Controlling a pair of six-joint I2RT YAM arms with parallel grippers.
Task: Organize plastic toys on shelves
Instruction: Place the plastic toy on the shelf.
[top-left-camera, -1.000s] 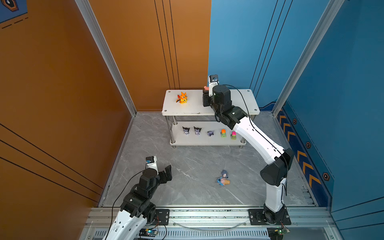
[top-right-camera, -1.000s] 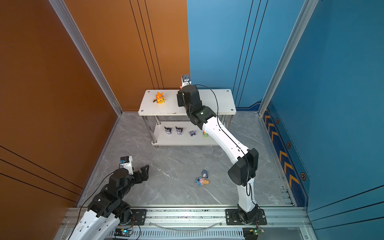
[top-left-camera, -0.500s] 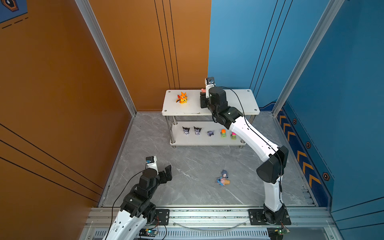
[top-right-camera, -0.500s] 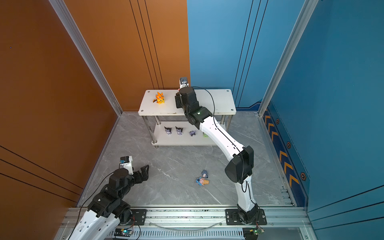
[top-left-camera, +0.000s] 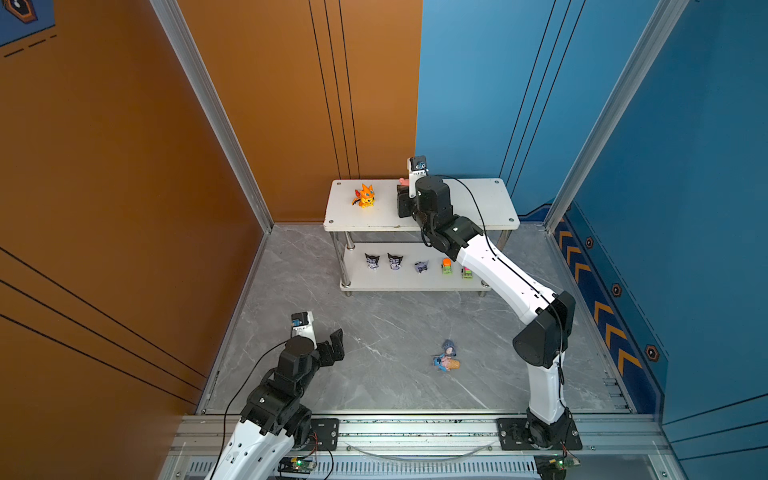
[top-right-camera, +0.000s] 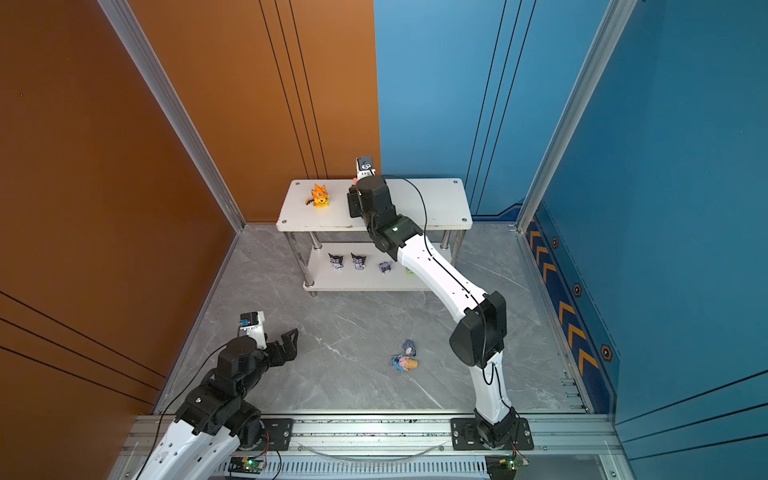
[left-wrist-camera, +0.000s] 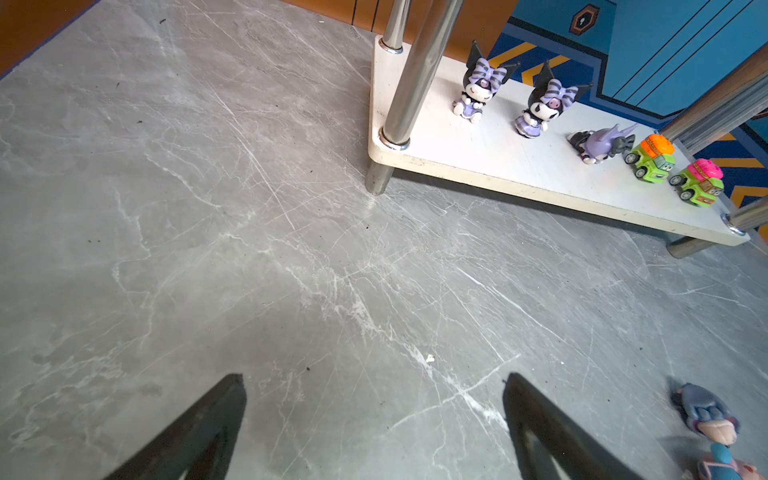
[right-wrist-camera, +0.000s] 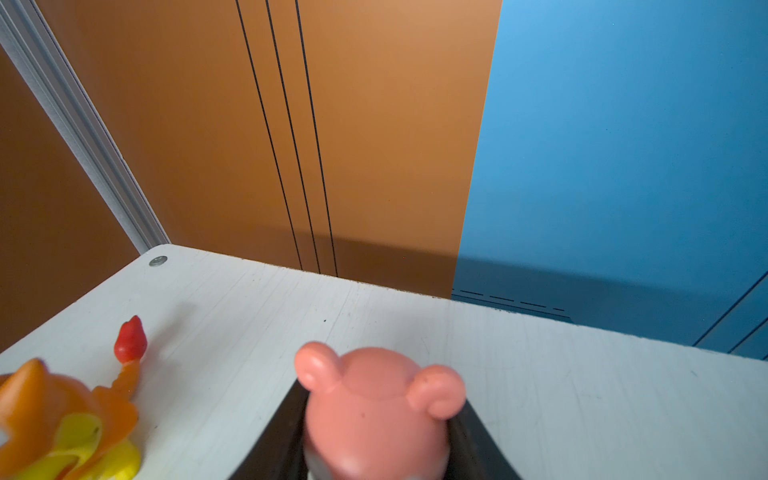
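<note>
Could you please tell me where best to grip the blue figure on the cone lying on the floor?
Across the blue figure where it meets the cone, coming from above: it lies on its side, long axis flat. The grey donkey lies close beside it, so the open left end effector likely has little finger room there.

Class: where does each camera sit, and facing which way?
Both top views: high up front, looking down on the shelves; left arm, right arm show.
Left wrist: low, facing the lower shelf; open left gripper shows.
Right wrist: over the top shelf, facing the walls; right gripper holding pink toy.
Shared: orange dragon, top and right wrist.
</note>
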